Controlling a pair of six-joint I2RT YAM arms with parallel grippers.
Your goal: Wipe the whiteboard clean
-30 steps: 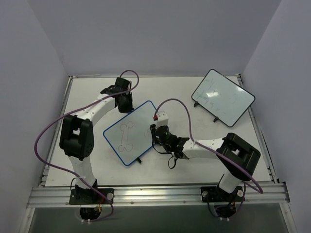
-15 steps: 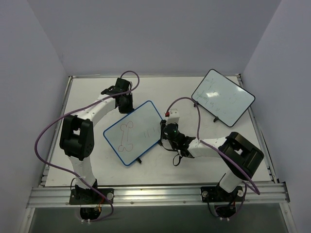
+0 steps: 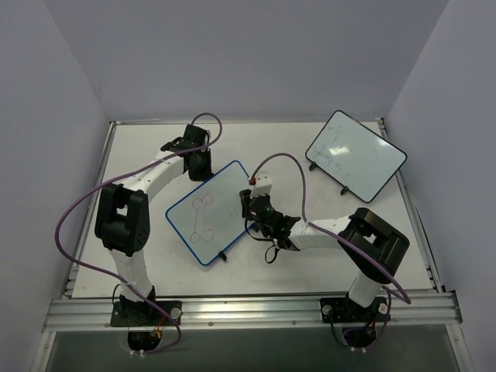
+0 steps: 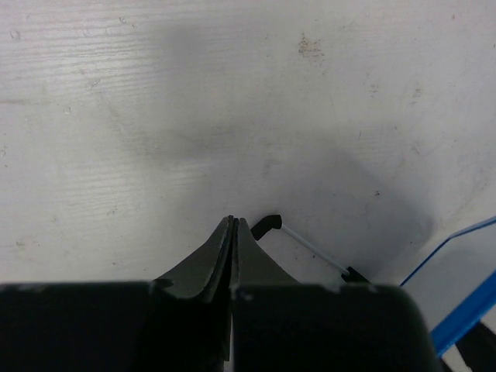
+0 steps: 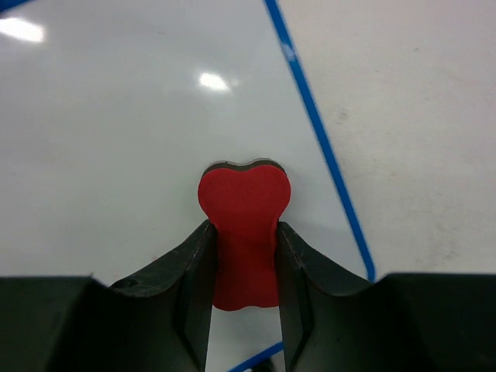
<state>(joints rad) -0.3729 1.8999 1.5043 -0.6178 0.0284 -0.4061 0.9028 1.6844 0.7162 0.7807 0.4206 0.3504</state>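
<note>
The whiteboard [image 3: 186, 213] has a blue frame and lies tilted at the table's middle, with a bone outline [image 3: 203, 218] drawn on it and faint strokes [image 3: 235, 208] to the right. My right gripper [image 3: 247, 204] is at the board's right edge, shut on a red bone-shaped eraser [image 5: 245, 232] whose end is against the white surface [image 5: 116, 139] just inside the blue frame [image 5: 318, 132]. My left gripper [image 3: 200, 172] is shut and empty at the board's far edge. In the left wrist view its tips [image 4: 232, 222] hover over the table beside a black foot [image 4: 265, 226].
A black-framed whiteboard [image 3: 355, 155] with faint marks stands at the table's back right. Purple cables loop over both arms. The table's raised rim [image 3: 418, 225] runs along the right side.
My right gripper swung right off the board with the eraser, then came back left onto the board's right edge. The left arm has not moved.
</note>
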